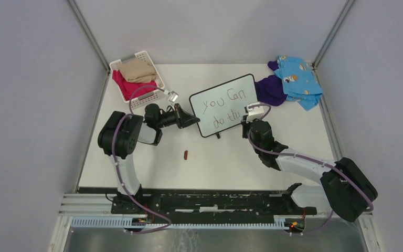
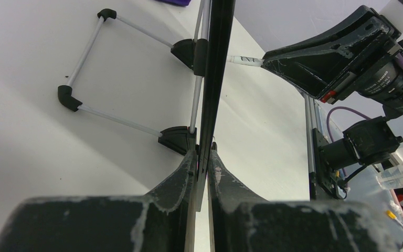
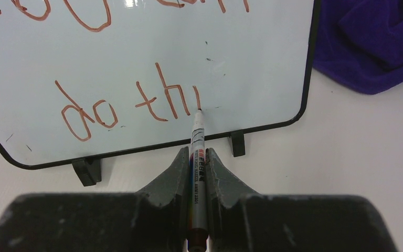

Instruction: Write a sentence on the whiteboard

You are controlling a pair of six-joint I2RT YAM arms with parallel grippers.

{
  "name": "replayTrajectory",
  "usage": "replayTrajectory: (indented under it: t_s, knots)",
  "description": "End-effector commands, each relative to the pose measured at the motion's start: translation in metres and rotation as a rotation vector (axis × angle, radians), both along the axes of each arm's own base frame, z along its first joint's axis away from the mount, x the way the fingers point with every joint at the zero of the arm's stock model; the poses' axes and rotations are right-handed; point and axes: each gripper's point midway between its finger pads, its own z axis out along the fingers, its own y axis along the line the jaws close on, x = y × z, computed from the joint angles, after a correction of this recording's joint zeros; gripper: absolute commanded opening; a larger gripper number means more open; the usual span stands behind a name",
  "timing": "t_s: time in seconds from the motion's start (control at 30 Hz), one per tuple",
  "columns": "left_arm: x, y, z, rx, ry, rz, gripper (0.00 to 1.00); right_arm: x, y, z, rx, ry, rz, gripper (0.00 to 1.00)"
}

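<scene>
the left tool (image 2: pixel 203 153) pinched the whiteboard (image 3: pixel 252 63) by its side edge, steadying it propped on the surface (image 1: pixel 215 168), so the right tool (image 3: pixel 196 152), closed tight on the marker (image 3: pixel 197 137), could press the tip against the unfinished sentence (image 1: pixel 224 105).

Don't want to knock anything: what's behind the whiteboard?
A stand of thin white rods with black corner joints, resting on the table. From above, the whiteboard hides it.
</scene>
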Motion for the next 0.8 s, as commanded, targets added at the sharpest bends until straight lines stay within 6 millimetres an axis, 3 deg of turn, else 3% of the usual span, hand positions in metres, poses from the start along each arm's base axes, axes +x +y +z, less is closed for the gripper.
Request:
replayTrajectory:
  t_s: [0.0,0.47,0.77]
  knots:
    - [-0.006,0.001,-0.025,0.054,0.081,0.004,0.12,0.0,-0.004,0.002,0.023,-0.01,-0.02,0.0]
    - [-0.006,0.001,-0.026,0.055,0.083,0.004,0.12,0.01,0.006,0.055,0.088,-0.108,-0.002,0.0]
    - [-0.005,0.001,-0.026,0.058,0.082,0.004,0.12,0.019,0.014,0.063,0.093,-0.119,0.008,0.0]
